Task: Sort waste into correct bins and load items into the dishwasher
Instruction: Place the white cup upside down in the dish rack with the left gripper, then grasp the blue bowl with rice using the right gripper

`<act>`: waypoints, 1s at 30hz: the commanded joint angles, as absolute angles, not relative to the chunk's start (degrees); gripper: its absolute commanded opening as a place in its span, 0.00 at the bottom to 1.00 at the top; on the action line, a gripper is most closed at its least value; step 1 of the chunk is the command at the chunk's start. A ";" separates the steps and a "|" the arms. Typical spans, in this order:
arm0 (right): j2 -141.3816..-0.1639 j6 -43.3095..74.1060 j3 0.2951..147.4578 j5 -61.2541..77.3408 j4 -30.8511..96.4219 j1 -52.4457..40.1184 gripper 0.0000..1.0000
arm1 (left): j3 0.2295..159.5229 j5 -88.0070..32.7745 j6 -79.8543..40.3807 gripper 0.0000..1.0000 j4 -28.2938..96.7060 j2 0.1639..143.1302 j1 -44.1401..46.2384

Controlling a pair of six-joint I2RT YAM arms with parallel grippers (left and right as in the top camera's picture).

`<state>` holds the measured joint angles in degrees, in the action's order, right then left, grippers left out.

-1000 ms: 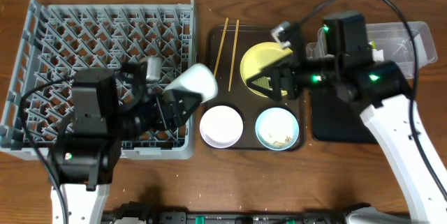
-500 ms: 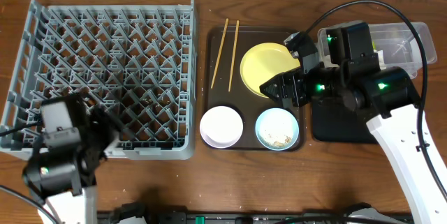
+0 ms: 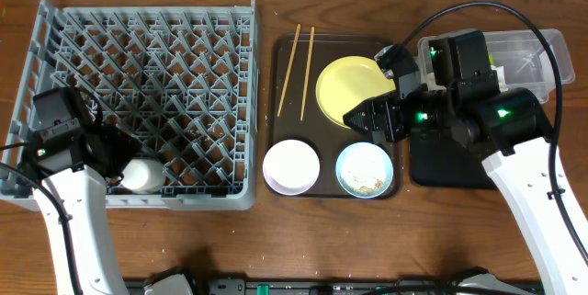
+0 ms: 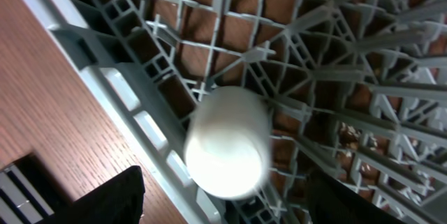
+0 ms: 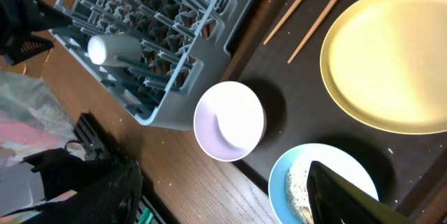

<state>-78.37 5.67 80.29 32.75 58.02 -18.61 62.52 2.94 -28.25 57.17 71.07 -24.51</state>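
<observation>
The small white cup [image 3: 145,175] lies on its side in the grey dish rack [image 3: 147,19], at its front edge. My left gripper [image 3: 118,162] is open just beside it. In the left wrist view the cup [image 4: 227,140] lies free on the lattice between my spread fingers [image 4: 230,185]. My right gripper [image 3: 372,116] is open and empty over the near edge of the pale-yellow plate [image 3: 354,82]. The white bowl [image 5: 229,121], the light-blue bowl [image 5: 314,182] holding crumbs, and the two chopsticks [image 3: 296,70] lie on the brown tray. I cannot make out the napkin or the wrapper.
The brown serving tray [image 3: 276,102] sits between the rack and the bins. The clear tub [image 3: 537,51] stands at the far right, its contents unclear. The black tray [image 3: 441,166] lies in front of it, partly under my right arm.
My left arm carried the cup from the rack's right side to its front left. The cup now lies in the rack and the gripper has opened. My right arm shifted slightly, then held still.
</observation>
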 commanded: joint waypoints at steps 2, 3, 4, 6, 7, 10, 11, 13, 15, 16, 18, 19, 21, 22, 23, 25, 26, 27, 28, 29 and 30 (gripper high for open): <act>-78.76 5.54 80.51 32.80 57.78 -19.20 0.74 | 63.53 -2.61 -24.25 0.75 57.84 68.69 -24.77; -78.76 5.54 80.51 32.80 57.67 -19.20 0.74 | 63.53 -2.90 -24.25 0.75 58.28 68.20 -24.77; -78.76 5.54 80.51 32.77 57.63 -19.20 0.74 | 63.53 -3.53 -24.23 0.75 58.74 67.61 -24.77; -78.76 5.54 80.51 32.77 57.63 -19.20 0.74 | 63.53 -5.82 -23.97 0.75 59.57 66.30 -24.77; -78.76 5.54 80.51 32.71 57.63 -19.20 0.74 | 63.53 -8.27 -22.61 0.75 59.61 65.60 -24.64; -78.85 8.23 80.51 29.04 57.63 -19.35 0.73 | 63.53 -18.11 -16.14 0.74 58.94 62.89 -22.72; -78.98 9.26 80.51 27.35 57.71 -19.75 0.71 | 63.53 -21.39 -14.02 0.74 58.81 61.67 -21.34; -79.64 12.27 80.49 22.13 58.78 -21.47 0.68 | 63.53 -25.67 -9.50 0.75 58.63 59.22 -17.61; -80.86 17.93 80.42 15.25 60.80 -23.83 0.64 | 63.53 -26.37 -7.33 0.75 58.81 57.12 -13.61; -81.67 19.90 80.34 12.82 61.67 -25.26 0.63 | 63.53 -26.35 -6.98 0.76 58.96 56.21 -11.64; -83.88 23.22 79.90 8.88 63.20 -28.67 0.56 | 63.53 -26.35 -6.11 0.79 59.09 54.52 -7.90; -85.08 25.30 79.64 7.31 63.79 -30.20 0.52 | 63.53 -26.35 -5.85 0.80 59.13 53.95 -6.39; -88.14 30.37 78.89 3.88 64.84 -33.36 0.44 | 63.53 -26.35 -5.72 0.81 59.27 53.15 -3.70; -89.47 32.27 78.52 2.57 65.08 -34.50 0.42 | 63.53 -26.35 -5.67 0.81 59.31 52.95 -2.46; -91.11 34.37 78.02 0.99 65.19 -35.68 0.41 | 63.51 -26.37 -5.50 0.81 59.44 52.93 -1.48; -94.39 38.33 76.84 -2.13 64.95 -37.34 0.41 | 63.51 -26.35 -4.45 0.81 60.03 53.04 0.49; -95.79 39.70 76.40 -3.09 64.73 -37.76 0.41 | 63.51 -26.35 -4.38 0.81 60.40 53.06 1.13; -97.47 40.47 75.99 -3.68 64.20 -38.13 0.41 | 63.51 -26.35 -4.29 0.81 60.86 53.10 1.76; -99.24 40.47 75.77 -3.68 63.40 -38.33 0.41 | 63.51 -26.35 -4.27 0.81 61.19 53.10 2.13; -101.08 40.49 75.72 -3.62 62.50 -38.33 0.40 | 63.51 -26.35 -4.21 0.81 61.49 53.10 2.50; -102.21 40.58 75.72 -3.57 61.80 -38.33 0.38 | 63.51 -26.35 -4.01 0.81 61.67 53.10 2.68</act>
<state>-98.72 35.59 76.16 0.89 63.13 -37.85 62.52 -25.61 -5.82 61.12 53.15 1.76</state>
